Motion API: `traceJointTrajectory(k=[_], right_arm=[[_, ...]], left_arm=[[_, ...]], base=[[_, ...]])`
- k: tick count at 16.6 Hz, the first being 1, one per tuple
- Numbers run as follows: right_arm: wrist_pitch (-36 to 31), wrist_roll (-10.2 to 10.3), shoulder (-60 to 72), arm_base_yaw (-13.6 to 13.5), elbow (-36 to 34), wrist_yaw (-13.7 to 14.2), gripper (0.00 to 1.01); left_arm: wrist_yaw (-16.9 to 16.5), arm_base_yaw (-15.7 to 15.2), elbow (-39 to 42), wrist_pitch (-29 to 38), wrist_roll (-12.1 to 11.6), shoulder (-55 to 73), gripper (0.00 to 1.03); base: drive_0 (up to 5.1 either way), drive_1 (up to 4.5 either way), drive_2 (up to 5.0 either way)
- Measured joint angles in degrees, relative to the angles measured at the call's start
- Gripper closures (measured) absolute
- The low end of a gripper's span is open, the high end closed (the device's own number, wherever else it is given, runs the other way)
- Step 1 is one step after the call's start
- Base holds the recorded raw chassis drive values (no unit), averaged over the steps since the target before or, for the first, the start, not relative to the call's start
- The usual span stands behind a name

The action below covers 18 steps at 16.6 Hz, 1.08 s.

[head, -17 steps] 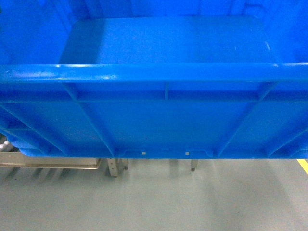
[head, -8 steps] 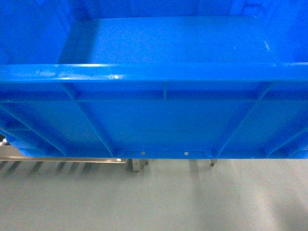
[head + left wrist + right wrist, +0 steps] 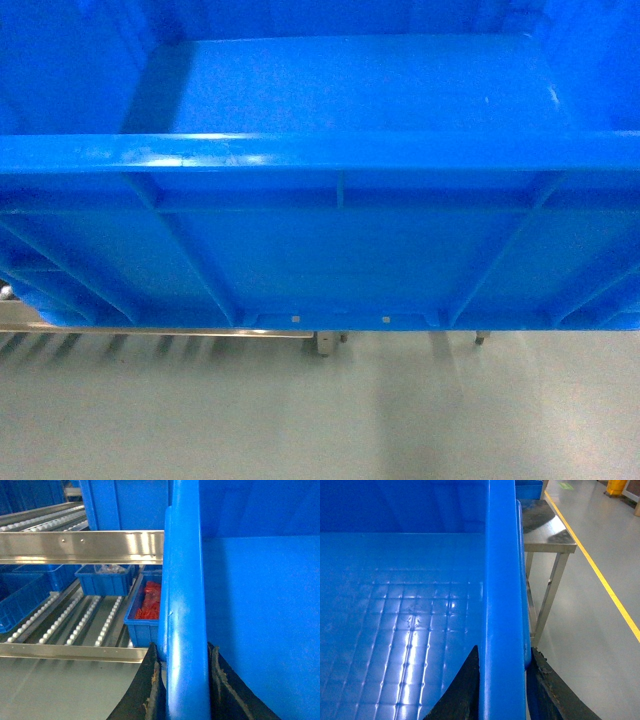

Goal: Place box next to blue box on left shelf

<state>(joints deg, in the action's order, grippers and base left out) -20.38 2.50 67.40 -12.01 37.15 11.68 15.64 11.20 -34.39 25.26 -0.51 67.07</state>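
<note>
The box (image 3: 340, 250), a large bright-blue ribbed crate, fills the head view and hangs above the floor. My left gripper (image 3: 184, 652) is shut on its left rim (image 3: 186, 580), one black finger (image 3: 150, 690) outside and one inside. On the opposite rim (image 3: 502, 580), my right gripper (image 3: 504, 655) is shut the same way. In the left wrist view another large blue box (image 3: 130, 505) stands on the upper roller level of the shelf, just left of the held crate's rim. Neither gripper shows in the head view.
A steel shelf rail (image 3: 80, 545) and roller lanes (image 3: 65, 620) lie left of the crate, with a small blue bin (image 3: 105, 580) and a bin of red parts (image 3: 145, 610) below. A steel table (image 3: 545, 530) and yellow floor line (image 3: 600, 575) are on the right. Shelf legs (image 3: 325, 343) show under the crate.
In the head view the shelf rail and legs under the crate have slid rightward across the floor. The crate keeps its place in view, and both grips look unchanged.
</note>
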Motion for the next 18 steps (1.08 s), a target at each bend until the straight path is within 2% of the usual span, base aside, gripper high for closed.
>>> traceJointTrajectory(k=[18], right_arm=[[0.02, -0.02, -0.04, 0.0, 0.0, 0.02, 0.82]], left_arm=[[-0.02, 0.02, 0.02, -0.02, 0.0, 0.0, 0.87]], base=[[-5.0, 2.46, 2.5]])
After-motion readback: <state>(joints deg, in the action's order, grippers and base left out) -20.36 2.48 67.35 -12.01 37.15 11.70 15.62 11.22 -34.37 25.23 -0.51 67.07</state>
